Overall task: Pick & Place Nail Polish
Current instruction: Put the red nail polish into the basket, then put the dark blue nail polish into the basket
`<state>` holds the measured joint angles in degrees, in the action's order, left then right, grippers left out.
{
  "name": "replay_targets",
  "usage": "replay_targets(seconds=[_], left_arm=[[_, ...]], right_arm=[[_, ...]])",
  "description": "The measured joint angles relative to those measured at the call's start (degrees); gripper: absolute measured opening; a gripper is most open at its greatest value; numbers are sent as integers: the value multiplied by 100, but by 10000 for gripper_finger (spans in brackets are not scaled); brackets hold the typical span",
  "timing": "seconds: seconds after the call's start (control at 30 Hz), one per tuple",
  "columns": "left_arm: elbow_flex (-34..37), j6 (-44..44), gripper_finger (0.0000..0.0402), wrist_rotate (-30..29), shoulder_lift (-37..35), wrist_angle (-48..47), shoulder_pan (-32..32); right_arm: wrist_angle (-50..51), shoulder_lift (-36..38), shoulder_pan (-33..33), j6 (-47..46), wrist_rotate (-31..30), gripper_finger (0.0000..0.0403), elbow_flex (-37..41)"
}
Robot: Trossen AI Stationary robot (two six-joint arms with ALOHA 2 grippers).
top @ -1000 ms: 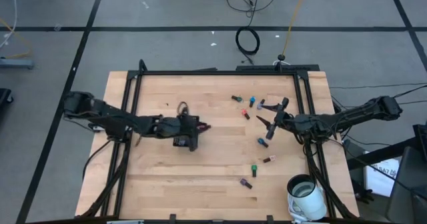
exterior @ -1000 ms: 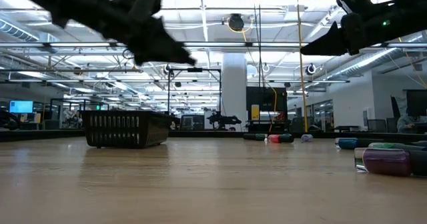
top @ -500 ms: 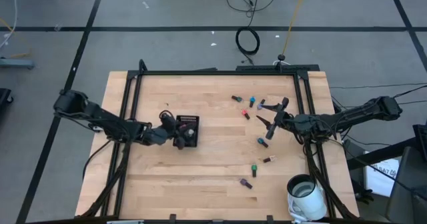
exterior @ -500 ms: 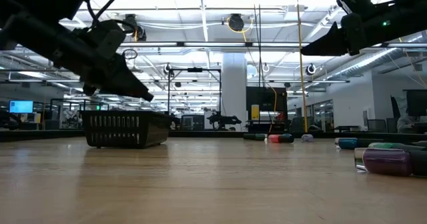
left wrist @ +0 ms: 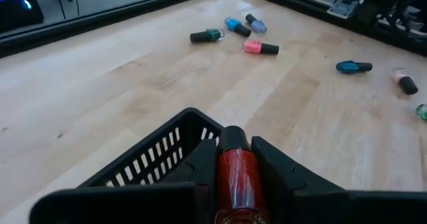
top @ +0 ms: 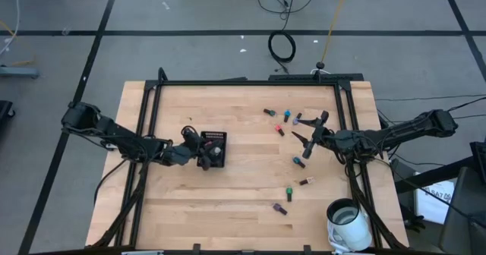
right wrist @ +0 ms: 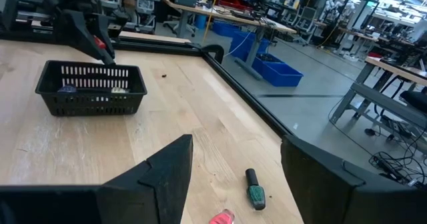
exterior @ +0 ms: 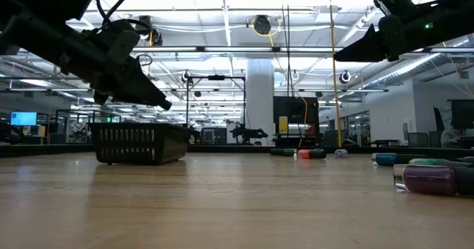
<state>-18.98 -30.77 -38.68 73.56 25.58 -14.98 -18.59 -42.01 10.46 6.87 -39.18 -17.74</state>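
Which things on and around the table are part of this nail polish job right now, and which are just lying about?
Part of the job:
- red nail polish bottle held in the left gripper over the black slotted tray
- loose nail polish bottles on the table's right half
- right gripper, fingers open, above those bottles

Lying about:
- white mug at the table's corner
- coiled black cable on the floor

Lit evenly from overhead ceiling strips (exterior: 222,15) at twelve o'clock, with soft shadows on the table (top: 243,202) and blurred foreground in the low view.
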Motion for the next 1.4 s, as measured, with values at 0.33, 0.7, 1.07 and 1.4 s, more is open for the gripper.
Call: replay_targets(seconds=[0.33,0.7,1.07,1.4], left_arm=[[0,-198,90,9,0,-63,7],[0,-212,92,13,0,-65,7],[-2,44,92,-39,3,107,139],[-4,104,93,-38,4,175,336]], right_arm=[[0,0,0,-15,0,215,-2],[2,-1,0,-18,1,215,-4],[4,-1,0,-17,29,215,-4],[9,-1,0,-181,1116,215,-4]])
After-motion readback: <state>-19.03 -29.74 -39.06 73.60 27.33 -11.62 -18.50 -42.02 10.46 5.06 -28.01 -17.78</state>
